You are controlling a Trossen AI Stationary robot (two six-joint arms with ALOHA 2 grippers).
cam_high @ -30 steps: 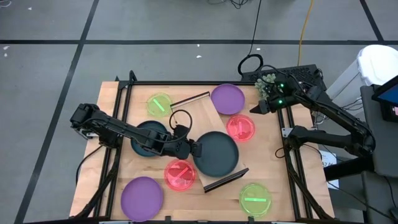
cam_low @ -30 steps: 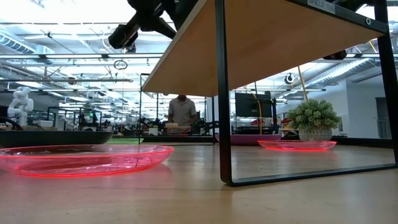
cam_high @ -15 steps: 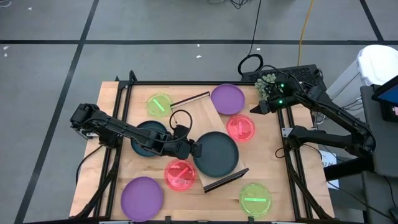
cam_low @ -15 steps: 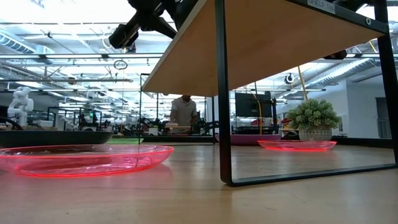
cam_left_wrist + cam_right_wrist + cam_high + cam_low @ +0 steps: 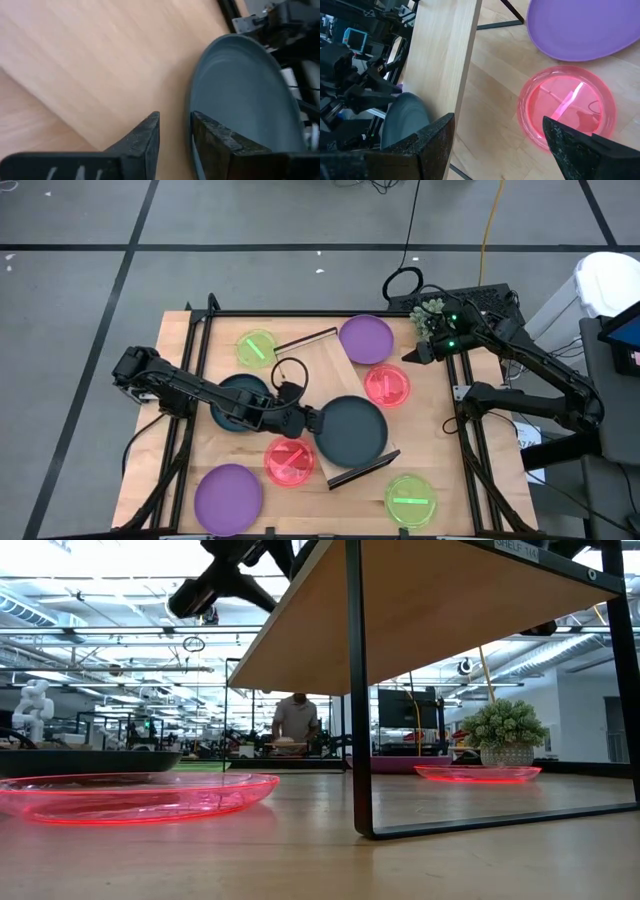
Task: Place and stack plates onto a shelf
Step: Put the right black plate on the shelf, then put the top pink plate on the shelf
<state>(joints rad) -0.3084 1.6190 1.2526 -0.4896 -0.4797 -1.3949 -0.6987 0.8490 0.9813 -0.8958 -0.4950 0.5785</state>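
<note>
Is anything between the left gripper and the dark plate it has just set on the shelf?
Nothing visible. The left gripper sits right at the rim of the dark teal plate, which lies on the shelf. In the left wrist view its fingers stand slightly apart at the plate's edge.

One dark teal plate (image 5: 351, 429) lies flat on the light-wood shelf (image 5: 330, 365); others surround it.

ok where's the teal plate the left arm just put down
In the high view the dark teal plate lies on the shelf, at its near end, beside the left gripper.
</note>
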